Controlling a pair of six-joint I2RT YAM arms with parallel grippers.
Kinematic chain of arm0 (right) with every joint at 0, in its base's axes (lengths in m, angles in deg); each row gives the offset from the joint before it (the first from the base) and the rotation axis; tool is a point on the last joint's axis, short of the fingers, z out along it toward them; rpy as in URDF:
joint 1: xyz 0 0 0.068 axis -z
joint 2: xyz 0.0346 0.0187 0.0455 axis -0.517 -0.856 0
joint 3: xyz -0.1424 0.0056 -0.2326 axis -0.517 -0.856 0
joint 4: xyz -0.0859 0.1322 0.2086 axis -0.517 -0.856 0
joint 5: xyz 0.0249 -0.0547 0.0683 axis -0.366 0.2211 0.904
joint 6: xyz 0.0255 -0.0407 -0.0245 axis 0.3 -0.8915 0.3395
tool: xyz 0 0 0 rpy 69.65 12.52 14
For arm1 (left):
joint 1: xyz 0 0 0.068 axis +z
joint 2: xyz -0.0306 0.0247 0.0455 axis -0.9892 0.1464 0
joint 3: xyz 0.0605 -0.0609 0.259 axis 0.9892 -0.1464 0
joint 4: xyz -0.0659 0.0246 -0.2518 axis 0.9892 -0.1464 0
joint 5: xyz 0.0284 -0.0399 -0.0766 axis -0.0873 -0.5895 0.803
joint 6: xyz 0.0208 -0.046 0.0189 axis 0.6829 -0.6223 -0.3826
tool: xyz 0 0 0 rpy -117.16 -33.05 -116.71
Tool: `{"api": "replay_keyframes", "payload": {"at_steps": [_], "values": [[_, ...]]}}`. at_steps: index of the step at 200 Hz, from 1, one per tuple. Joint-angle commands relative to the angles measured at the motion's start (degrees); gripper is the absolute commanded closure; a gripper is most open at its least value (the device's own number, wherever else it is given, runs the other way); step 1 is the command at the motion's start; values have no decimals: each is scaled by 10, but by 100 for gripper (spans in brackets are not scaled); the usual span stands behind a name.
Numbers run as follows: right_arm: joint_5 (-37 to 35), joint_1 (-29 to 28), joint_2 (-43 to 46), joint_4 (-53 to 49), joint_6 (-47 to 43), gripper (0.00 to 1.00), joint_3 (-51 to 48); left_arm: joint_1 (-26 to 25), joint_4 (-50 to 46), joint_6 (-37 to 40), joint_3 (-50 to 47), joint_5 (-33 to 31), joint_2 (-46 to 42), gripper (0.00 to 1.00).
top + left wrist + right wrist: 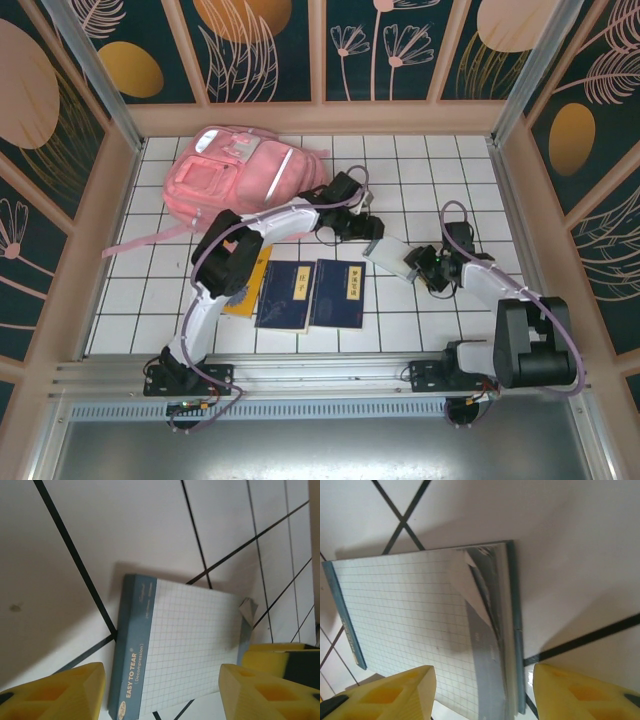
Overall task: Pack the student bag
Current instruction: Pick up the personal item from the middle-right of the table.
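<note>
1. Left wrist view: left gripper (160, 675) has its jaws wide apart and grips nothing. Its yellow fingers (55, 692) flank the near end of a pad (190, 635) lying flat on the tiles (125, 525).
2. Pad: grid-ruled top sheet, grey-blue binding strip printed "EASY TO TEAR (Decompression)". Small logo at the strip's end and faint script further along it, both unreadable.
3. Right wrist view: right gripper (482, 677) likewise open, holding nothing, one finger either side of the pad's other end. The top sheet's corner curls up there.
4. Top view: both grippers face each other across the pad, right of table centre.
5. Three books in a row near the front edge, left of the pad: one yellow book (248, 287) partly under the left arm, two blue books (287, 295) with yellow cover labels reading 庄子 and 梦溪笔谈.
6. Bag (235, 175) lies at the far left of the table, well apart from the pad, pockets and reflective strips up. Cannot tell whether it is open or what is in it.
</note>
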Motion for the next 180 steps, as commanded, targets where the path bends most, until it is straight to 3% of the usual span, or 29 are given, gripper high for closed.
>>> {"api": "replay_keyframes", "payload": {"at_steps": [1,53,143,161,180], "values": [[26,5,-17,40,-13,46,-8,-3,8,-3,-1,28,17,39],[85,4,-46,97,-8,50,-10,-6,6,-1,-3,54,36,41],[113,4,25,87,-9,56,8,-8,13,0,-9,57,39,48],[114,5,24,94,-8,63,2,-8,12,1,-8,58,39,49],[112,5,26,99,-6,79,-3,-8,6,6,-4,53,37,50]]}}
